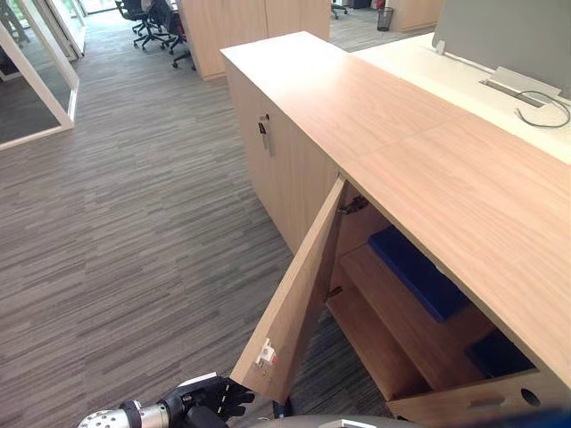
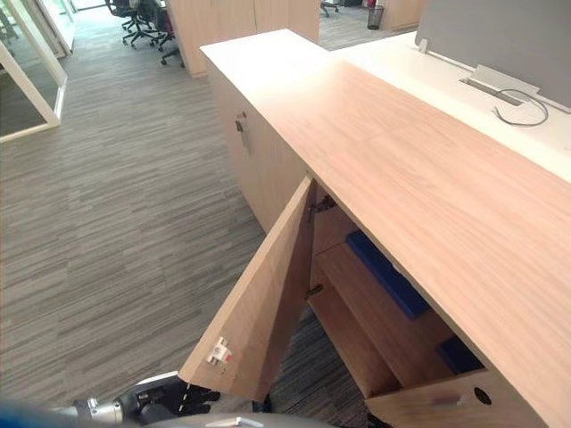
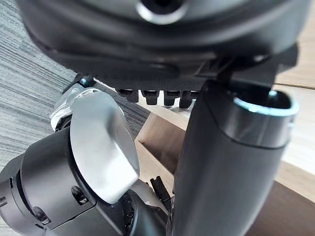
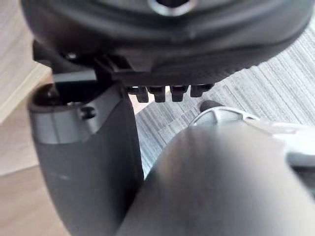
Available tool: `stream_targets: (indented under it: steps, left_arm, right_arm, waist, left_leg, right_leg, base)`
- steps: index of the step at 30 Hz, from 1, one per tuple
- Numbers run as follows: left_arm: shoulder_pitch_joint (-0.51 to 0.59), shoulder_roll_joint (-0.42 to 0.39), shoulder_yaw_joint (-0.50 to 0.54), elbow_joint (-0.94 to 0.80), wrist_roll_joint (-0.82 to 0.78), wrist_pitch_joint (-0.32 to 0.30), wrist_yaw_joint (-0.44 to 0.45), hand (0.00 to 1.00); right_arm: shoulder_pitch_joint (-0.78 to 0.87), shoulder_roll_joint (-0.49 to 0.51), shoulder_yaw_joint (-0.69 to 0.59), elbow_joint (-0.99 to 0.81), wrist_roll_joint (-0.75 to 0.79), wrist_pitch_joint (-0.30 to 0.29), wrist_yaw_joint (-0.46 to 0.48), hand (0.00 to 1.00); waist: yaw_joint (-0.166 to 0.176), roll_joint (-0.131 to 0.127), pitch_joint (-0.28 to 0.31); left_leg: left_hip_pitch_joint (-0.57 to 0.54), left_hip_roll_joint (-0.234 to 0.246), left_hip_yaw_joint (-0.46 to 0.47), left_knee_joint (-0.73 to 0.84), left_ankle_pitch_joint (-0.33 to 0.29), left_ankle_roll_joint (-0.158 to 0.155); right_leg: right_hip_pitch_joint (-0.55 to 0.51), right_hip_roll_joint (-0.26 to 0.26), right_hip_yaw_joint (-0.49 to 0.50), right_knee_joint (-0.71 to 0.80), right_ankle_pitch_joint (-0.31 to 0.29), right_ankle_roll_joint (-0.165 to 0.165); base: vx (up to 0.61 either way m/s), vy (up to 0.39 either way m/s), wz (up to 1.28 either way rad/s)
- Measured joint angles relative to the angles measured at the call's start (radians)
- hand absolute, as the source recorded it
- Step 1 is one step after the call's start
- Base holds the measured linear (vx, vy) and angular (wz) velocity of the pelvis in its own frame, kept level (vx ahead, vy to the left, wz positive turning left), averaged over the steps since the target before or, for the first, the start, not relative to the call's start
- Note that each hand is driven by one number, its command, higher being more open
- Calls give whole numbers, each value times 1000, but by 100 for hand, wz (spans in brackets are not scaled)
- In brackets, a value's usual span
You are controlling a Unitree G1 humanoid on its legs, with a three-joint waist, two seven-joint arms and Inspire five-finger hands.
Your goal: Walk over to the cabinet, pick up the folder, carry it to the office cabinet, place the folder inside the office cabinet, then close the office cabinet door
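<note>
The wooden office cabinet (image 1: 428, 169) runs along my right, and its door (image 1: 294, 294) stands swung out towards me. Inside, a blue folder (image 1: 417, 272) lies flat on the upper shelf. A second blue thing (image 1: 500, 352) shows lower down, further right. My left hand (image 1: 212, 397) hangs low beside the door's top corner, just left of its outer edge, with relaxed fingers (image 3: 152, 96) holding nothing. In the right wrist view my right hand (image 4: 167, 91) is above grey carpet, its fingers straight and empty.
A closed cabinet door with a small handle (image 1: 264, 132) lies further along. Beyond the cabinet top is a white desk with a grey divider (image 1: 500, 36). Office chairs (image 1: 152, 22) stand far back, a glass partition (image 1: 36, 80) at the left. Open carpet stretches to the left.
</note>
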Motion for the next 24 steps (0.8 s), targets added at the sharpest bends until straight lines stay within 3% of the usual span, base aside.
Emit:
stream_targets:
  steps: [6,12,14,19,22,24]
  left_arm:
    - [47,-53,0,1,12,0,-20,100]
    - [38,-121,-17,4,89,0,-35,100]
    - [-27,-146,-80,8,126,0,-23,100]
    - [-232,-170,-194,40,284,-6,-35,100]
    - [-364,-185,-266,37,473,-62,-85,100]
    - [-448,-220,-299,-22,588,-179,-95,100]
  right_arm:
    - [69,-30,-361,18,-2,82,-6,100]
    - [96,-15,-439,48,43,109,-10,100]
    - [98,-1,-455,61,53,122,-8,100]
    - [107,29,-446,65,93,140,-13,100]
    - [110,23,-433,61,99,145,-14,100]
    - [108,25,-397,61,98,150,-14,100]
  waist:
    - [-35,-5,1]
    - [-98,-6,1]
    - [-133,-5,-1]
    - [-176,-1,-2]
    - [-181,8,-7]
    - [-175,9,-8]
  left_leg:
    - [31,3,57,-5,-10,3]
    - [32,31,168,-5,-17,-2]
    - [31,39,205,-5,-20,1]
    - [22,44,240,-5,-20,1]
    - [17,39,242,-5,-20,1]
    - [20,33,239,-5,-20,1]
  right_leg:
    - [-8,-8,58,9,1,0]
    - [-86,-5,188,35,12,-3]
    - [-108,0,222,36,17,-1]
    - [-131,-1,245,35,37,-2]
    - [-141,-9,245,37,40,2]
    - [-138,-14,244,37,48,9]
  base:
    - [-14,-3,-26]
    - [-36,-1,-61]
    - [-60,-14,-55]
    - [-48,-10,-26]
    - [-8,-1,-1]
    - [21,-1,8]
